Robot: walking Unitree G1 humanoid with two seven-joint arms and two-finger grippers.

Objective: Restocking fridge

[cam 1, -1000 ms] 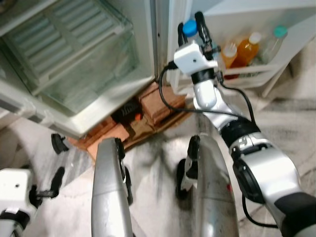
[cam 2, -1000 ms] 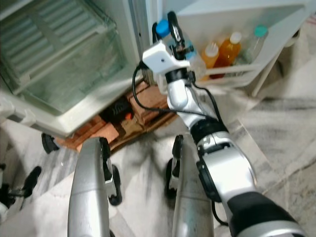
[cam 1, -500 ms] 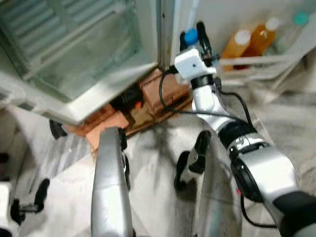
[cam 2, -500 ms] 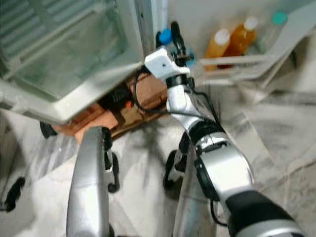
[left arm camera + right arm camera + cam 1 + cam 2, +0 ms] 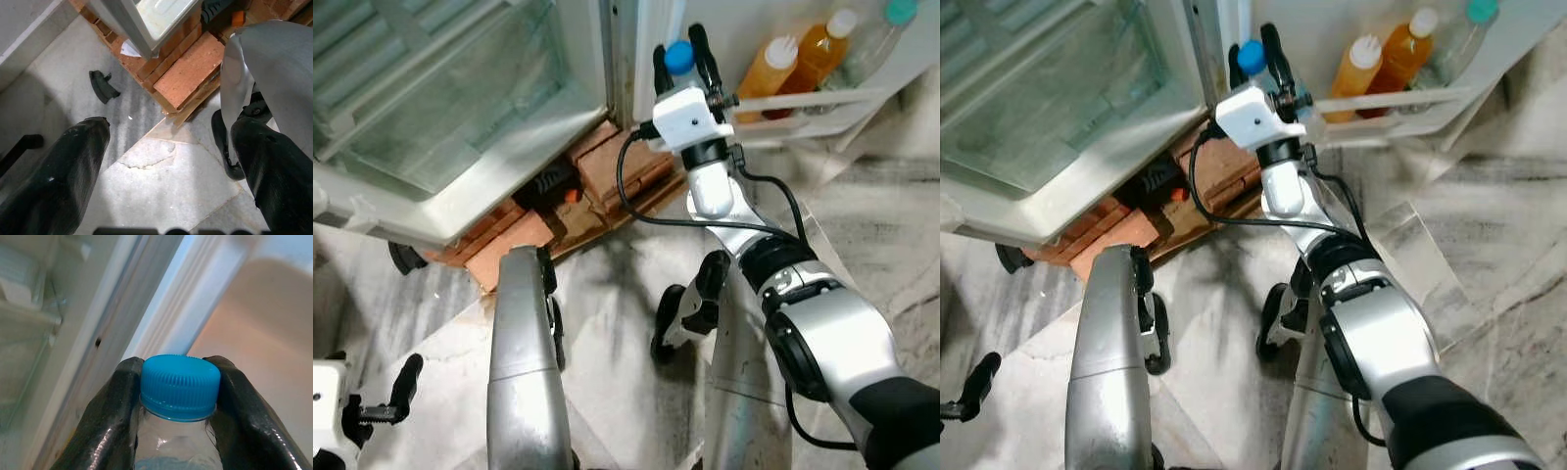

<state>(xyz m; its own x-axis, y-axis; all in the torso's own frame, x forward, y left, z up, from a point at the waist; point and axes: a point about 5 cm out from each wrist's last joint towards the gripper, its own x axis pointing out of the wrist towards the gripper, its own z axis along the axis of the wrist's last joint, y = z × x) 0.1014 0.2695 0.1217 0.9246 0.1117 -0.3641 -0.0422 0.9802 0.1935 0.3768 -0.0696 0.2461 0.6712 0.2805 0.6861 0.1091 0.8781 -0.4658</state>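
My right gripper [image 5: 679, 61] is raised in front of the open fridge, shut on a clear bottle with a blue cap [image 5: 678, 56]; the right wrist view shows both fingers [image 5: 112, 401] clamping its neck just under the blue cap [image 5: 179, 386]. It hangs beside the left end of the door shelf [image 5: 813, 100], which holds two orange bottles [image 5: 766, 69] and a clear bottle with a teal cap [image 5: 899, 12]. My left gripper [image 5: 382, 401] hangs low at my left side over the floor, its fingers [image 5: 54, 186] spread open and empty.
The fridge body, with its glass drawer [image 5: 460, 108], stands on red bricks [image 5: 607, 166] and a wooden pallet. My own silver legs [image 5: 524, 372] and wheeled feet [image 5: 680, 318] are below on the marble floor. A black scrap [image 5: 102, 85] lies on the floor near the bricks.
The camera has shifted, so the fridge sits higher in the picture. The right gripper still holds the bottle near the door shelf's left end. The left arm has sunk lower in view.
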